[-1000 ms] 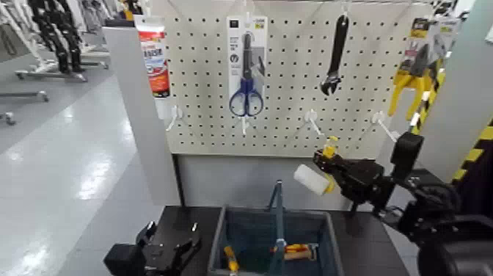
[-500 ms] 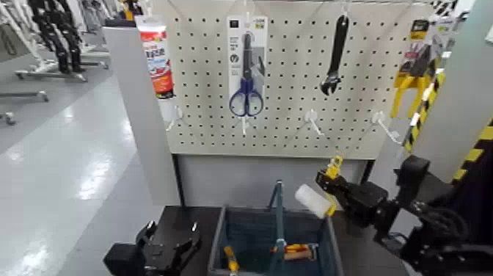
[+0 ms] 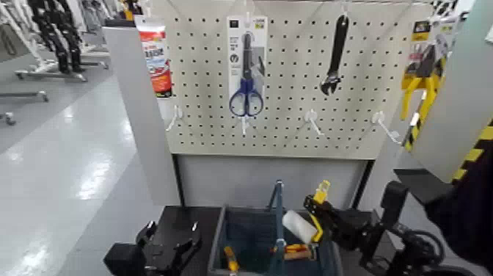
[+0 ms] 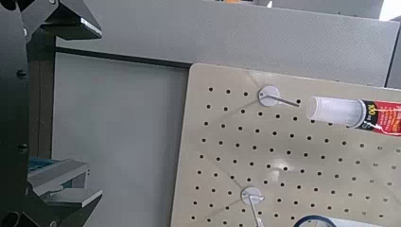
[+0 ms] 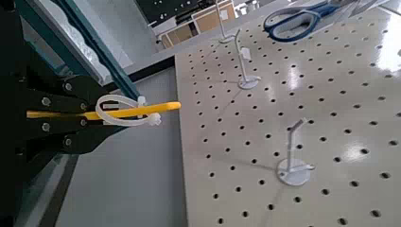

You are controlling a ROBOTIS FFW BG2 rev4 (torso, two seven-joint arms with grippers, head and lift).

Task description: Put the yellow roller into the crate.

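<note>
The yellow roller (image 3: 300, 227), a white fluffy sleeve on a yellow handle, hangs tilted just above the right half of the crate (image 3: 218, 242). The crate is a dark blue-grey basket with an upright central handle bar (image 3: 278, 216). My right gripper (image 3: 328, 219) is shut on the roller's yellow handle, just right of the sleeve. In the right wrist view the yellow handle (image 5: 113, 111), with a white loop tie on it, sits between the black fingers (image 5: 57, 142). My left gripper (image 3: 167, 246) is parked at the lower left, open and empty; it also shows in the left wrist view (image 4: 59, 104).
A white pegboard (image 3: 293, 110) stands behind the crate with blue-handled scissors (image 3: 246, 73), a black wrench (image 3: 336, 55), a red-labelled tube (image 3: 154, 59), packed yellow-handled pliers (image 3: 422, 70) and bare hooks (image 3: 314, 121). Orange-handled tools (image 3: 297, 252) lie inside the crate.
My right gripper has carried the roller down and to the left, from in front of the pegboard's lower edge to just over the crate's right half. The left arm has not moved.
</note>
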